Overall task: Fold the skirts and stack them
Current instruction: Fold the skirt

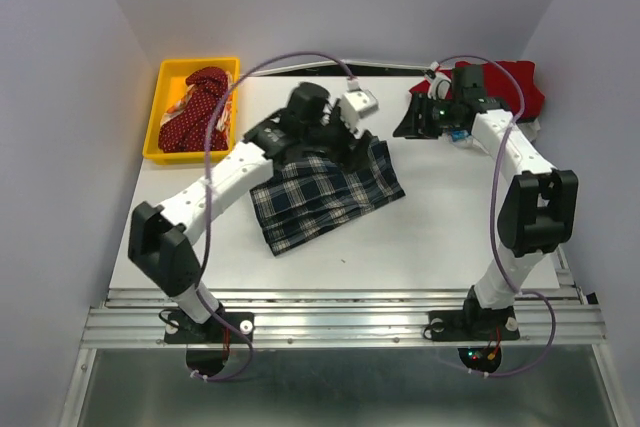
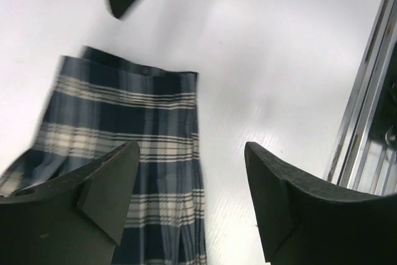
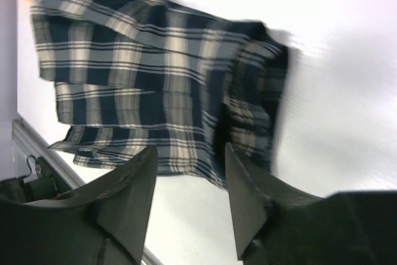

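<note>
The top view shows the yellow bin [image 1: 152, 117] at the far left with the dotted dark red skirt [image 1: 200, 107] in it, and the plain red skirt [image 1: 515, 82] at the far right corner. The plaid skirt [image 1: 325, 192] lies folded mid-table, its long axis slanting from near-left to far-right, navy and white checks, layers rumpled. The left gripper [image 2: 191, 148] hangs released over the skirt's edge; the right gripper [image 3: 190, 149] gapes too, grasping nothing

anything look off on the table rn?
The plaid skirt lies mid-table, skewed to the table edges, and its fold is uneven: the layers don't line up and one end is bunched. The left gripper and right gripper are open, holding nothing. Nothing looks spilled or damaged.
</note>
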